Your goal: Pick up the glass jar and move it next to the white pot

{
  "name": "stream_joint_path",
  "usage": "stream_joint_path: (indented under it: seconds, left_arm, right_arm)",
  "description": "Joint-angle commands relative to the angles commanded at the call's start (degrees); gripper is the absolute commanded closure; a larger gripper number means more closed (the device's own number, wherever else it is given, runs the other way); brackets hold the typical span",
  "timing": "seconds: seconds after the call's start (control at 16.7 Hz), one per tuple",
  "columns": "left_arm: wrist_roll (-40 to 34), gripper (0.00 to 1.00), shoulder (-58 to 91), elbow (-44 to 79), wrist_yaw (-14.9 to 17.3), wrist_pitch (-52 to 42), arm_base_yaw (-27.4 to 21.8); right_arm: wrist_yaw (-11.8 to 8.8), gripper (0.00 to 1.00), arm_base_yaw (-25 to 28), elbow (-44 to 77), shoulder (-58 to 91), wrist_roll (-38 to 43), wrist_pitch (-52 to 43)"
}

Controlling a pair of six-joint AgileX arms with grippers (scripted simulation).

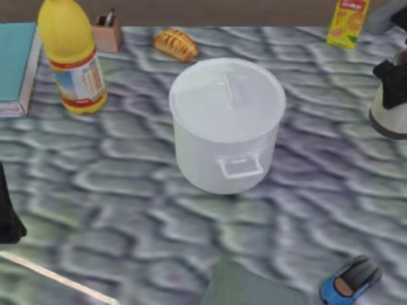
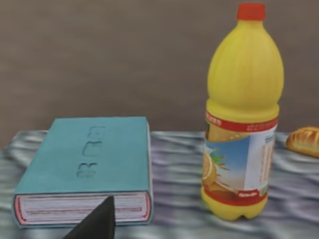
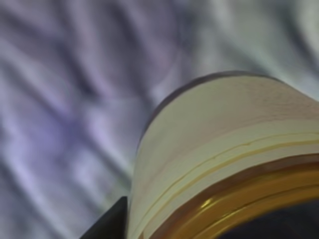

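The glass jar is at the table's right edge, partly cut off by the top view's border. My right gripper sits dark over its top, shut on the jar. In the right wrist view the jar fills the lower right of the frame, showing its white label, orange band and dark lid, with one black finger pressed against the label. The white pot stands mid-table with its lid on and its side handle toward the front. My left arm is parked at the left edge, with one finger showing.
A tall yellow bottle and a teal book stand at the back left. A pen holder, a bread roll and a juice carton line the back edge. A blue toy car and a grey-green pad lie at the front.
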Motion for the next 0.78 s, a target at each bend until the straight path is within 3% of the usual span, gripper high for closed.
stream_joint_path:
  seconds: [0.48,0.78]
  left_arm:
    - [0.0,0.00,0.0,0.0,0.0,0.0,0.0]
    - [0.0,0.00,0.0,0.0,0.0,0.0,0.0]
  right_arm:
    - [3.5,1.00,8.6,-4.7,1.9,39.0,5.7]
    - [4.7,1.00,11.8,-6.1,1.7,49.6,8.5]
